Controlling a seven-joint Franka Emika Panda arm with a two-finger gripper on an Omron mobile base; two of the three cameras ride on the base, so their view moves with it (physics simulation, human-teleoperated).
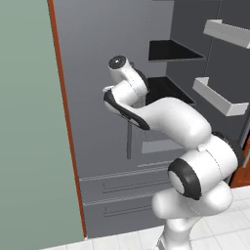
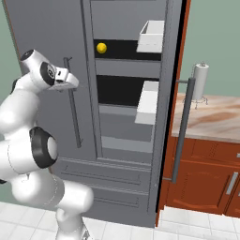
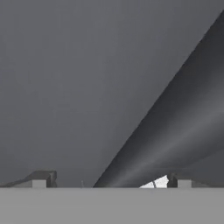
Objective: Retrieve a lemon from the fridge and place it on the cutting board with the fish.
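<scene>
The dark grey fridge (image 2: 47, 28) stands with its left door shut and its right door (image 2: 174, 70) swung open. The lemon (image 2: 101, 47), small and bright yellow, rests on the upper black shelf inside. My gripper (image 3: 111, 181) is open, its two fingertips far apart with the left door's handle between them. It hovers close to the shut left door (image 1: 93, 53), at the long bar handle (image 2: 73, 103), well left of and below the lemon. The hand (image 2: 65, 78) points toward the door. The cutting board and the fish are out of view.
White door bins (image 1: 219, 95) jut from the open door on the right. Lower drawers (image 2: 108, 173) lie beneath the shelves. Beyond the fridge, a wooden cabinet carries a stone counter (image 2: 211, 119) with a paper towel holder (image 2: 200, 82). A green wall (image 1: 27, 122) lies to the left.
</scene>
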